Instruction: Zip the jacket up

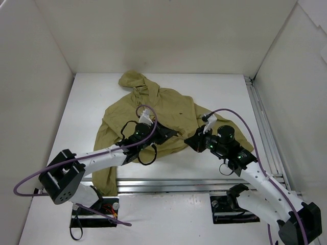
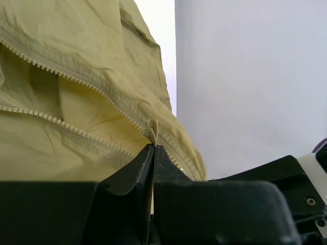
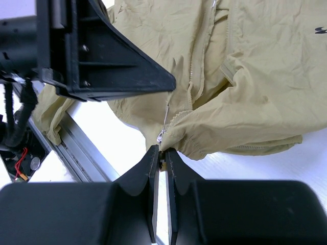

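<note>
The olive-khaki hooded jacket (image 1: 153,109) lies on the white table, hood at the back, front zipper unzipped. In the left wrist view the jacket (image 2: 76,117) shows two separate rows of zipper teeth running toward my jaws. My left gripper (image 1: 171,134) (image 2: 153,146) is shut on a small khaki zipper pull tab (image 2: 152,130) at the jacket's lower front. My right gripper (image 1: 190,140) (image 3: 162,150) is shut on the bottom hem corner (image 3: 176,145) at the zipper's lower end, next to a small metal zipper piece (image 3: 162,136). The two grippers are close together.
An aluminium rail (image 1: 168,185) runs across the table's near edge, also in the right wrist view (image 3: 87,153). Another rail (image 1: 260,117) runs along the right side. White walls enclose the table. Purple cables (image 1: 240,115) loop over both arms. The left gripper's body (image 3: 102,56) fills that view's upper left.
</note>
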{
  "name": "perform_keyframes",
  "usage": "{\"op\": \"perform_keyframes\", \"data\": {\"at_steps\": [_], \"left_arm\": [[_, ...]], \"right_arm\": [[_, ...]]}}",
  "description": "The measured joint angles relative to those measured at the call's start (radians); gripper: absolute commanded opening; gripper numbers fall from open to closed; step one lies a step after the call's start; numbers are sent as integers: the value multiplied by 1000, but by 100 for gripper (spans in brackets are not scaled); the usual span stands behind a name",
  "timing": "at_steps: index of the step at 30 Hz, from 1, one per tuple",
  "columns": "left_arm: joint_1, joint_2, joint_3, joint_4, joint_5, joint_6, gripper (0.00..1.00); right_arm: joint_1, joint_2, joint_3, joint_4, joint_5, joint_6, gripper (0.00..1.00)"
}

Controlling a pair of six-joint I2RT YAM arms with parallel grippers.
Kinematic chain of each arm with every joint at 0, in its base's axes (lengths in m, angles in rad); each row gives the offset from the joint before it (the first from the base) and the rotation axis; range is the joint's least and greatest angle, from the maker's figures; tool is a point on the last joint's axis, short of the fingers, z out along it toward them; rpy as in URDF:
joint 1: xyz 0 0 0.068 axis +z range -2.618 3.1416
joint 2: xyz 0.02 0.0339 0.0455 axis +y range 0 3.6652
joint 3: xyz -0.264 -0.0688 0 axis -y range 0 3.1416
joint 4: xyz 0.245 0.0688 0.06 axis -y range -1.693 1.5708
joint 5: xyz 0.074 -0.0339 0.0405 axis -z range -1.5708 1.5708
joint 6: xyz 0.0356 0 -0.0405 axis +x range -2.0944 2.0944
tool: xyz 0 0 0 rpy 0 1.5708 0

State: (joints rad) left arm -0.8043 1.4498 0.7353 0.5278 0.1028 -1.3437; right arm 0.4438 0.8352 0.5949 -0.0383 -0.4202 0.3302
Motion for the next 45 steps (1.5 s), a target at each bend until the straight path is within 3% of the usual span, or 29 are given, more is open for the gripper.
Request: {"op": "perform_keyframes", "data": {"at_steps": [20, 25, 34, 39, 45], "left_arm": [[14, 8, 3, -74, -126, 113, 0], [14, 9, 12, -61, -44, 235, 18], [-34, 13, -38, -111, 10, 416, 20], [-100, 146, -40, -179, -14, 413, 18], [-182, 270, 79, -251, -10, 395, 22]], "right_arm": [[-1, -56, 36, -97, -1, 11, 0], [-1, -55, 36, -106, 0, 10, 0], [-1, 13, 50, -136, 24, 21, 0], [0, 89, 50, -181, 71, 72, 0], [-1, 138, 50, -297, 143, 172, 0]]}}
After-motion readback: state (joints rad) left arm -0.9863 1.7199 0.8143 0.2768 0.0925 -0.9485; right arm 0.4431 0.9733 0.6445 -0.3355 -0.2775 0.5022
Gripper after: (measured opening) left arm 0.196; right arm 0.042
